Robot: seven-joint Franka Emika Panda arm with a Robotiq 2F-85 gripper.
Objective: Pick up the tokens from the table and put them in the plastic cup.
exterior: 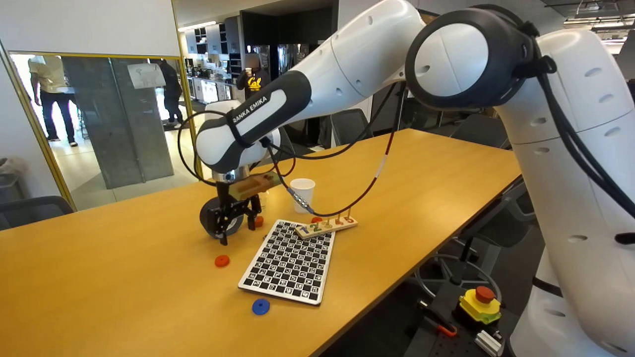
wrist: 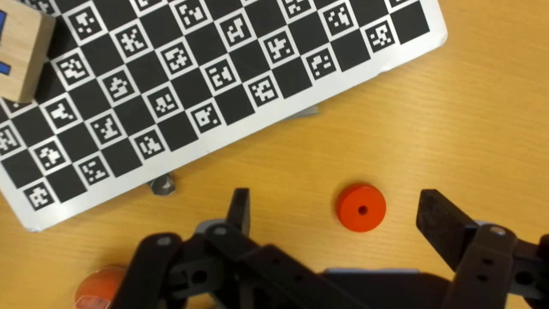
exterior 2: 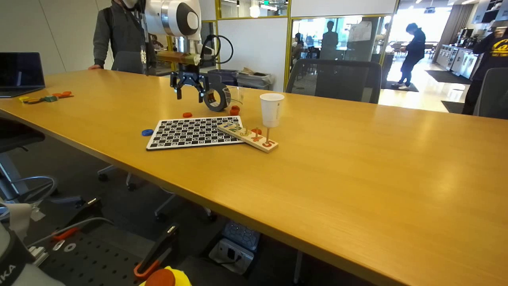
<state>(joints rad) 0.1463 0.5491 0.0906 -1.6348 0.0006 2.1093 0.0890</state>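
Note:
A red token (wrist: 361, 208) lies flat on the table (wrist: 480, 111) between my open, empty fingers (wrist: 332, 206) in the wrist view. In both exterior views my gripper (exterior: 237, 233) (exterior 2: 190, 96) is above the table near this token (exterior: 222, 261) (exterior 2: 187, 114). A blue token (exterior: 261, 306) (exterior 2: 147, 132) lies off the checkered board's edge. Another red token (exterior 2: 256, 131) is behind the peg board. A white tapered cup (exterior: 302, 192) (exterior 2: 272, 109) stands upright. A clear cup (exterior 2: 235, 95) stands beside the tape roll; red tokens (exterior 2: 234, 110) show at its bottom, inside or behind, I cannot tell.
The checkered board (exterior: 292, 263) (wrist: 214, 56) lies beside the red token. A wooden peg board (exterior: 325, 227) (exterior 2: 246, 137) rests partly on it. The black tape roll (exterior 2: 225, 97) stands upright close to my gripper. A laptop (exterior 2: 20, 73) and a tool (exterior 2: 47, 97) sit farther along the table.

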